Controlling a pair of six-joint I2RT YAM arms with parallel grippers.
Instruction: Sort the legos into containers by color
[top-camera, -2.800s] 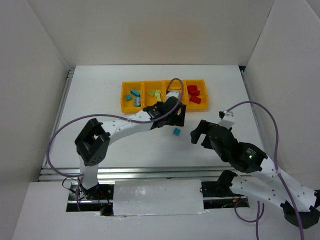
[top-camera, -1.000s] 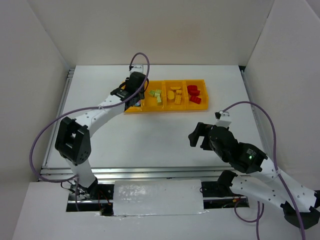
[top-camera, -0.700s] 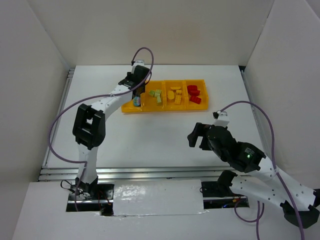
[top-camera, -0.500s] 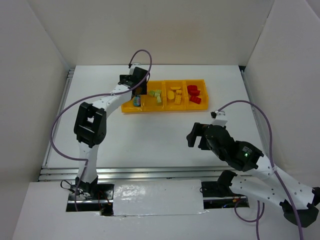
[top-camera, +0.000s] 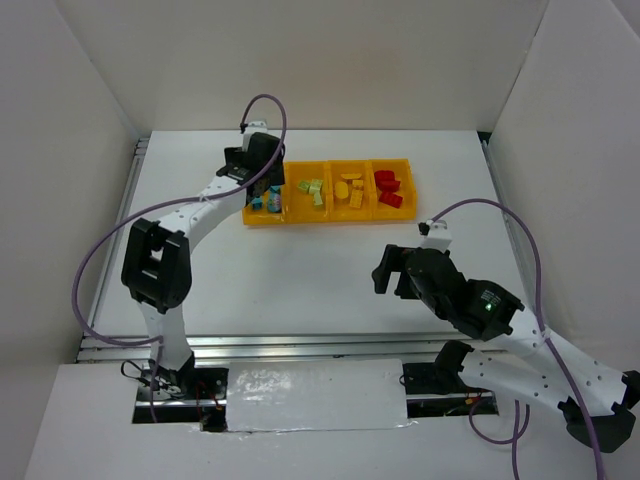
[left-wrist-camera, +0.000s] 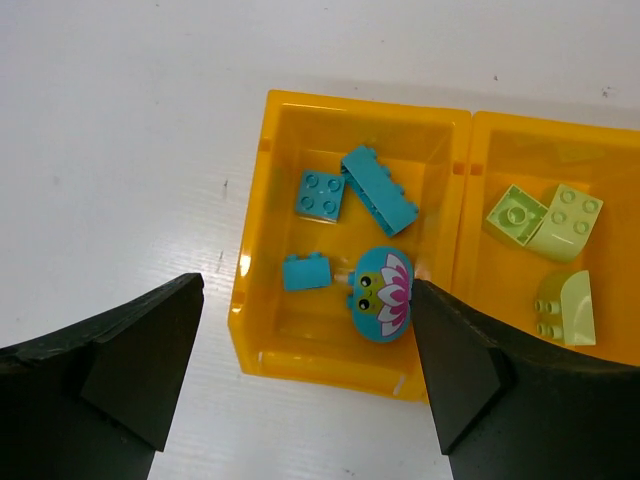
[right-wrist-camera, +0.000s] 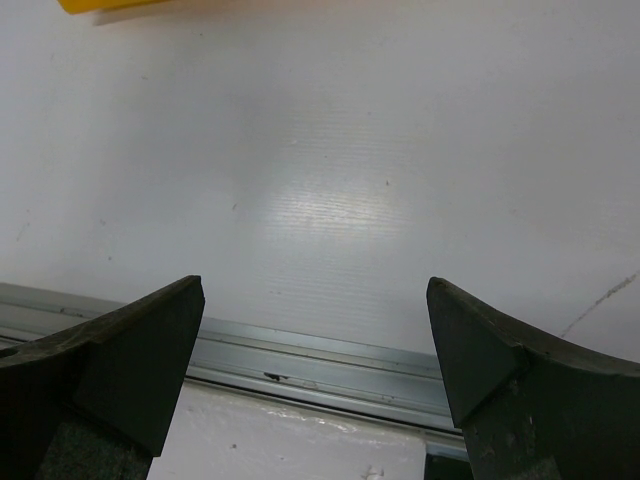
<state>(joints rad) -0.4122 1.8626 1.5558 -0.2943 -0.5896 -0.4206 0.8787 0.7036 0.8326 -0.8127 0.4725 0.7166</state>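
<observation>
Left gripper (left-wrist-camera: 305, 300), no longer mid-table, above the container (left-wrist-camera: 365, 100) of cyan legos (left-wrist-camera: 380, 190), wide apart, empty; right gripper (right-wrist-camera: 315, 290) also wide apart and empty, but over bare table.

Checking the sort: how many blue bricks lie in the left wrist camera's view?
4, all in the end compartment: square brick, long brick beside it, small brick, rounded printed brick. None seems hidden.

tray: long orange-yellow plastic tray (left-wrist-camera: 320, 362) on a white table surface (left-wrist-camera: 120, 140); two square compartments show, side by side, the right one cut off by the frame edge.
left compartment: four cyan-blue studded plastic bricks: a square four-stud brick (left-wrist-camera: 321, 194), a long tilted brick (left-wrist-camera: 380, 191) just beside it, a small brick (left-wrist-camera: 305, 271), and a rounded brick printed with a green face and pink petals (left-wrist-camera: 381, 294) by the dividing wall.
right compartment: three pale green studded bricks (left-wrist-camera: 565, 222).
left gripper (left-wrist-camera: 307, 290): black fingers (left-wrist-camera: 120, 370) spread wide at the lower corners, nothing between them.
</observation>
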